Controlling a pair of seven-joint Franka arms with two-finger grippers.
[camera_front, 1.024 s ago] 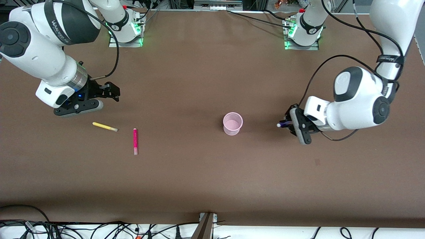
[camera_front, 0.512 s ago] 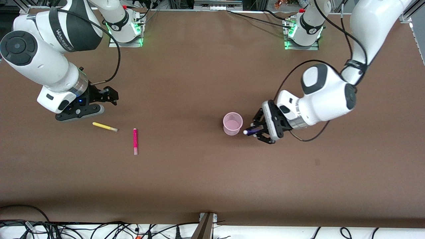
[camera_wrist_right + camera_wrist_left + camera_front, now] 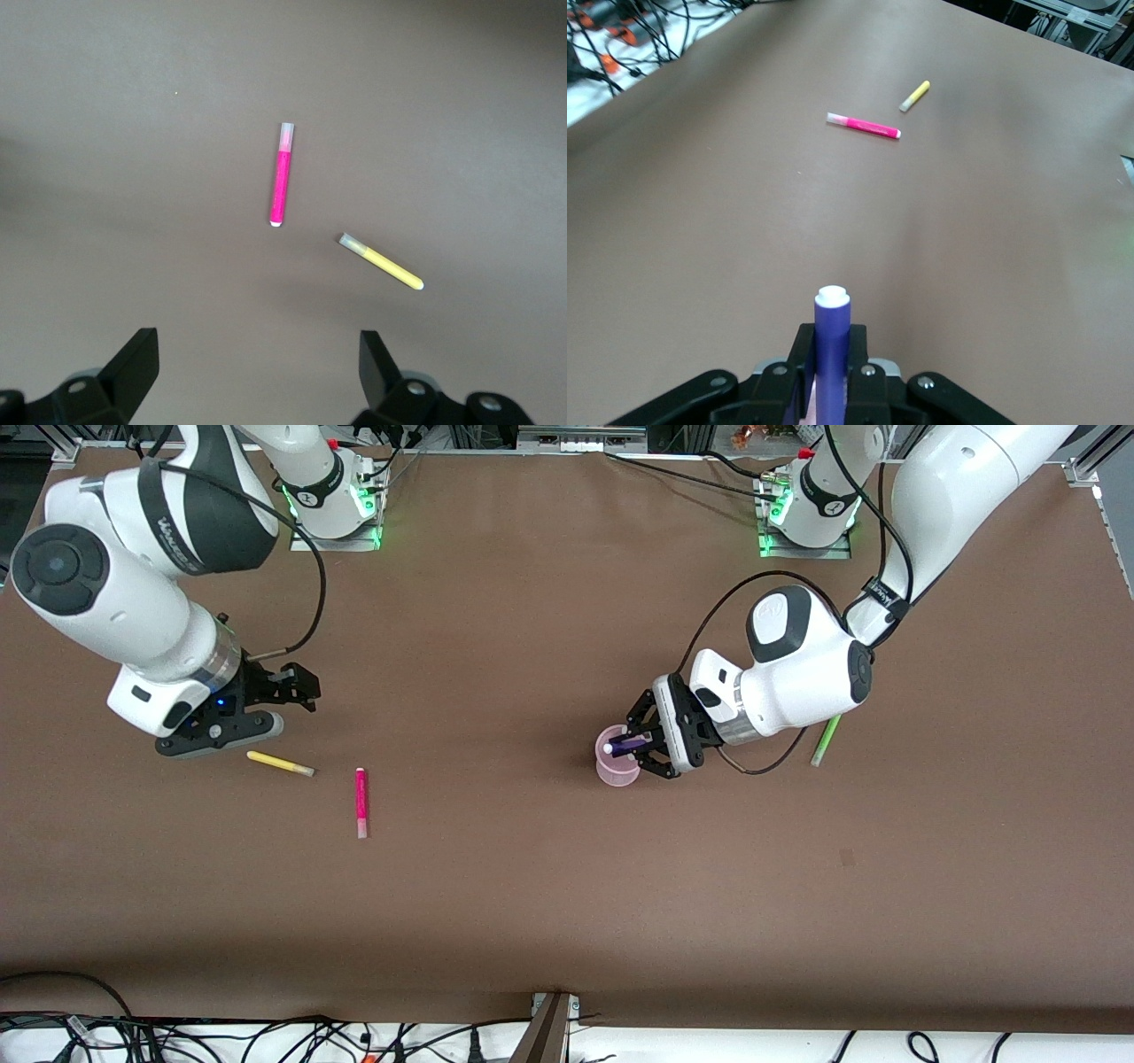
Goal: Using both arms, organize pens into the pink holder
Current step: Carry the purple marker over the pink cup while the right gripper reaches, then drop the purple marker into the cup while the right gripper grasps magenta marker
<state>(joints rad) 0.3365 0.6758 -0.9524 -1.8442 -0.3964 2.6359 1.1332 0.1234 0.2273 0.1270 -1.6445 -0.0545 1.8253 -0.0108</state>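
The pink holder (image 3: pixel 617 773) stands mid-table. My left gripper (image 3: pixel 640 746) is shut on the purple pen (image 3: pixel 620 746) and holds it tilted, its white tip over the holder's mouth. In the left wrist view the purple pen (image 3: pixel 832 341) sticks out from between the fingers of the left gripper (image 3: pixel 831 367). The yellow pen (image 3: pixel 280 763) and the magenta pen (image 3: pixel 361 802) lie toward the right arm's end. My right gripper (image 3: pixel 301 684) is open and empty, over bare table just beside the yellow pen. The green pen (image 3: pixel 826 741) lies toward the left arm's end.
The right wrist view shows the magenta pen (image 3: pixel 281 175) and yellow pen (image 3: pixel 383 262) ahead of the open right gripper (image 3: pixel 257 354). The left wrist view shows the same magenta pen (image 3: pixel 864 127) and yellow pen (image 3: pixel 915 96) farther off. Cables run along the table edge nearest the front camera.
My left gripper has carried the purple pen from the left arm's end of the table to over the pink holder. The green pen has come into sight. The right gripper has barely shifted.
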